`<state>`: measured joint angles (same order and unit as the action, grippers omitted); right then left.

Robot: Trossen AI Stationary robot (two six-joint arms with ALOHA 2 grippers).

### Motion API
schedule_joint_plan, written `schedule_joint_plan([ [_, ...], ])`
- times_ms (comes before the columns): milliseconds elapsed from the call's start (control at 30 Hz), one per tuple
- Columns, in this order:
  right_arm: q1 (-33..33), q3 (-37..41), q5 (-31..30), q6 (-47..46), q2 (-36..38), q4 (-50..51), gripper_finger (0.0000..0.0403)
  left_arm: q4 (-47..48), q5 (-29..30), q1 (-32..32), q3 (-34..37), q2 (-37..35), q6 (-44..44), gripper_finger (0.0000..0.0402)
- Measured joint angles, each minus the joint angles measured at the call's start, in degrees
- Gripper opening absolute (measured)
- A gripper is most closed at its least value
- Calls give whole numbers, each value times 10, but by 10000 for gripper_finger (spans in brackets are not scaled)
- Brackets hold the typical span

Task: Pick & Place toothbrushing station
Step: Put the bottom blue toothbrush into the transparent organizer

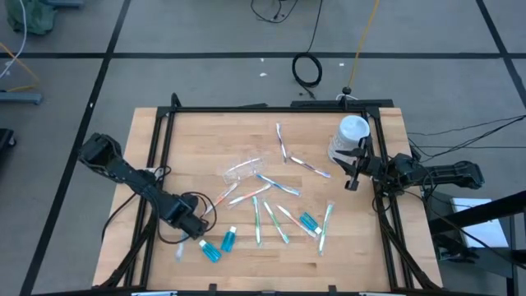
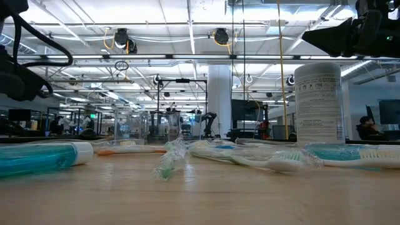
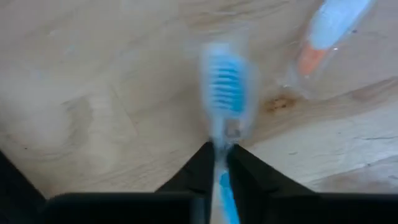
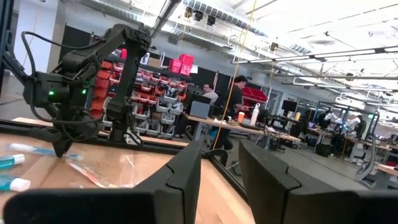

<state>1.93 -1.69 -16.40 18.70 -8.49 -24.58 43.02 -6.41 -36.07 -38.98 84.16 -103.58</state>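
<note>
Several slim toothbrushes [image 1: 275, 210] in clear wrappers lie scattered on the wooden table. A clear plastic cup [image 1: 242, 170] lies on its side among them. Three teal tubes with white caps lie flat: two near the front left [image 1: 228, 240] [image 1: 211, 252] and one toward the right [image 1: 308, 222]. My left gripper [image 1: 200, 226] is low at the front left, shut on a toothbrush with blue bristles [image 3: 225, 84]. My right gripper [image 1: 352, 171] hangs open and empty at the table's right edge, beside the white container. My left gripper pinches the blue-bristled toothbrush between its two fingertips [image 3: 200, 168], on the neck [image 3: 219, 148] just behind the head. The fingers close across the brush, and the head sticks out past them. Whether the brush is clear of the table, I cannot tell.
A tall white lidded container [image 1: 353, 131] stands upright at the back right, close to my right gripper. An orange-and-white toothbrush [image 3: 323, 37] lies just beyond the held one. A black frame [image 1: 246, 108] borders the table. Bare wood shows at the far left and near edge.
</note>
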Motion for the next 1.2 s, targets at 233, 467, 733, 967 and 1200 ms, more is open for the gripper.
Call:
schedule_joint_plan([
  [233, 0, 0, 0, 0, 0, 0, 99, 21, 79, 9, -41, -14, 54, 15],
  [467, 0, 0, 0, 0, 0, 0, 100, 194, 244, 16, -134, -69, 63, 9],
  [733, 0, 0, 0, -4, 0, 0, 100, 210, 737, 19, -180, -108, 105, 10],
  [967, 0, 0, 0, -16, 0, 0, 100, 105, 938, 75, -173, -92, 221, 6],
  [1200, 0, 0, 0, -16, 0, -5, 100, 46, 865, 144, -173, -40, 277, 21],
])
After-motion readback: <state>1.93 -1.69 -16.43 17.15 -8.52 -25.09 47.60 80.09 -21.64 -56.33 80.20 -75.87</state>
